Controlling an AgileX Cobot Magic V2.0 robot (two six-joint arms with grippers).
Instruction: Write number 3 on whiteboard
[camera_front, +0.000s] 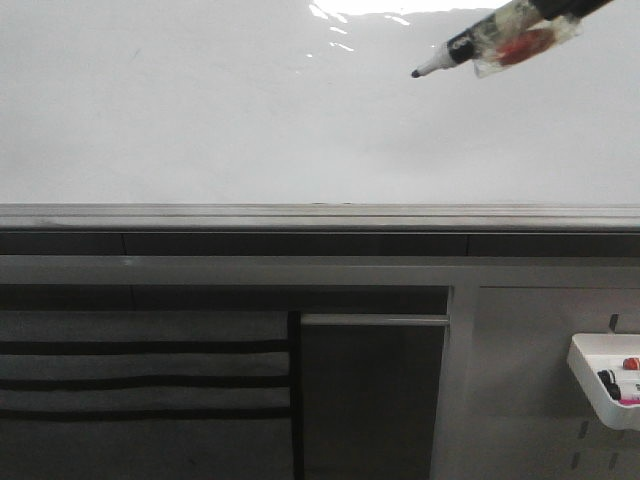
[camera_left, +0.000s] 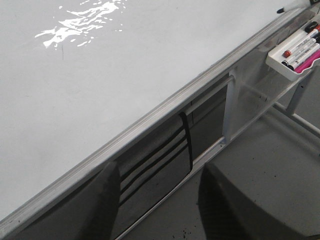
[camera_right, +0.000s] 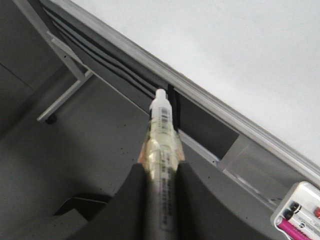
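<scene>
The whiteboard (camera_front: 200, 110) fills the upper part of the front view, glossy white with glare at its top, above a grey metal rail (camera_front: 300, 216). No number 3 shows on it. My right gripper (camera_right: 161, 182) is shut on a black-tipped marker (camera_right: 162, 125) wrapped in clear tape. In the front view the marker (camera_front: 470, 45) comes in from the top right, its tip pointing down-left just in front of the board; I cannot tell whether it touches. My left gripper (camera_left: 160, 210) is open and empty, low beside the rail (camera_left: 165, 105).
A small white tray of markers (camera_front: 608, 378) hangs at the lower right, also seen in the left wrist view (camera_left: 295, 50) and the right wrist view (camera_right: 300, 212). Under the rail are a dark striped panel (camera_front: 140, 370) and grey frame bars (camera_front: 375, 320).
</scene>
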